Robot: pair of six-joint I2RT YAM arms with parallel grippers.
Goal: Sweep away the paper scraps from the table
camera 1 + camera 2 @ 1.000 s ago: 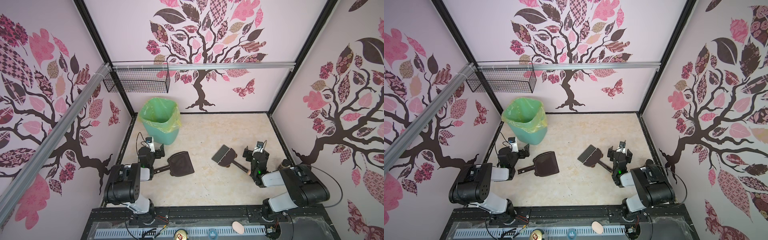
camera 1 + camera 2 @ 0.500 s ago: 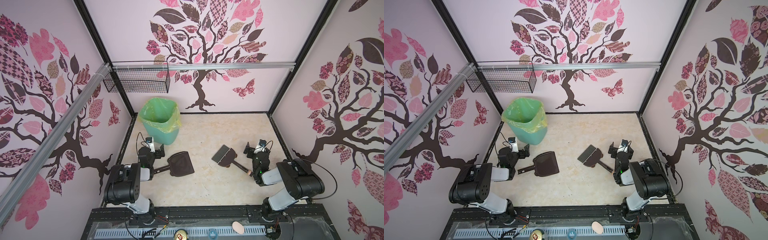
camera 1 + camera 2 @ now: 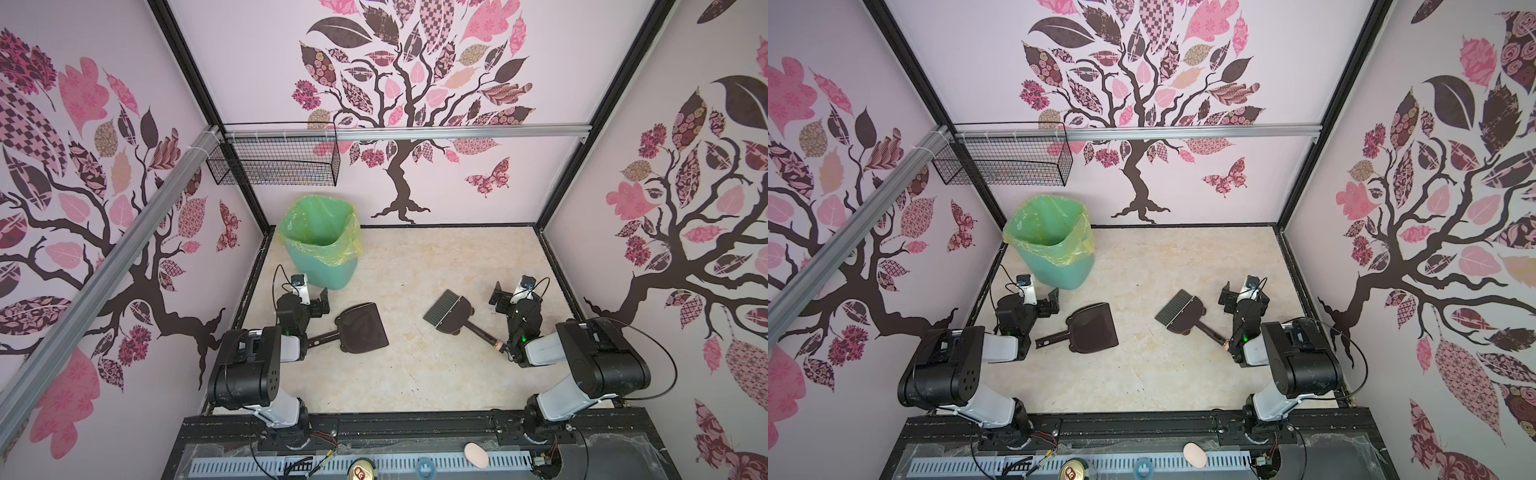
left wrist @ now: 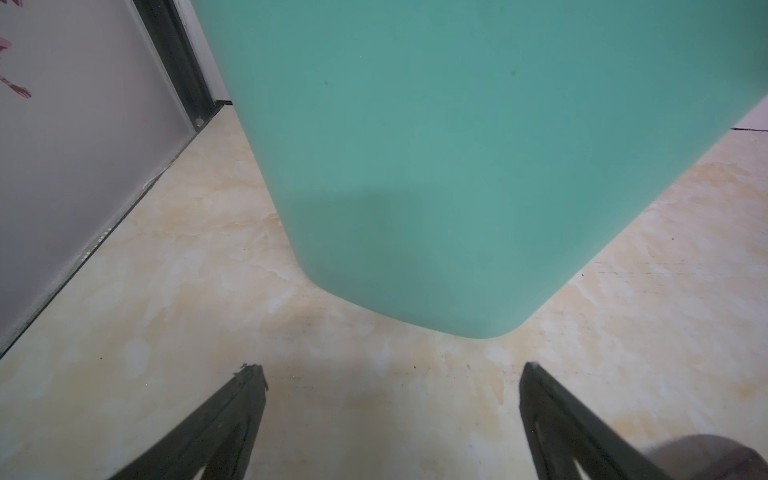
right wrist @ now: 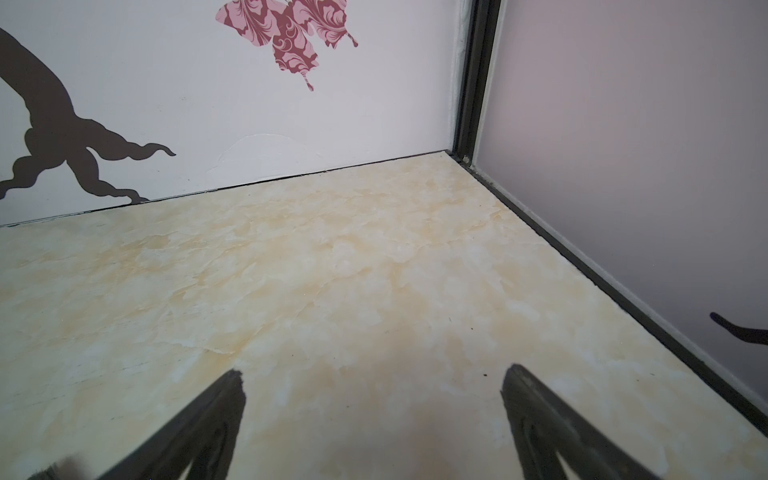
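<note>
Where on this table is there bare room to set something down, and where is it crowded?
The widest bare patch of the table lies at the back, between the bin and the right wall, behind the brush. A second runs along the front, between the tools and the black rail. Crowded: the left side, where bin, left arm and dustpan sit close.

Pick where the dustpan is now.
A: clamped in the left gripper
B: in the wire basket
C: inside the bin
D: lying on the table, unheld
D: the dustpan lies flat on the table, and the left gripper stands open, holding nothing.
</note>
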